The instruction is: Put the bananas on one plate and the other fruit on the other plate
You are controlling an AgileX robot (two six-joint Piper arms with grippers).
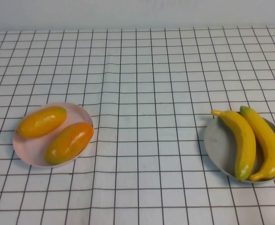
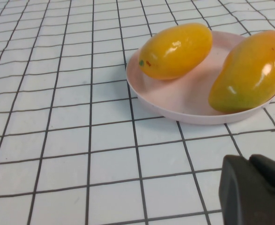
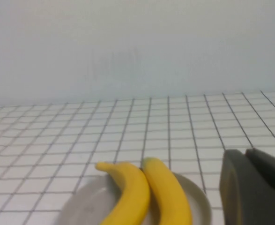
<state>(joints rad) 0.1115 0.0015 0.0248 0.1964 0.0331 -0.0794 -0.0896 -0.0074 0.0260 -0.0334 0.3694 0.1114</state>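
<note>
I see the checked tablecloth (image 1: 142, 93) covering the whole work surface, with nothing lying loose on it between the two plates.

The grey plate (image 1: 219, 145) sits at the robot's right and carries both bananas (image 1: 254, 143), lying side by side and touching, tips toward the far edge. The pink plate (image 1: 22, 147) sits at the robot's left, well apart from the grey one, and carries the two mango-like fruits (image 1: 57, 131), lying side by side: the yellow-orange one farther back, the deeper orange one nearer the robot.

Neither arm appears in the high view. In the left wrist view the left gripper (image 2: 254, 190) hangs close above the cloth just beside the pink plate, jaws closed together and holding nothing. In the right wrist view the right gripper (image 3: 254, 187) sits near the grey plate, likewise closed and empty.

I judge the sorting step complete: each fruit type occupies its own plate. The next move, in my judgement, calls for no further grasp, only confirming that both arms stand clear of the plates and parking them.
</note>
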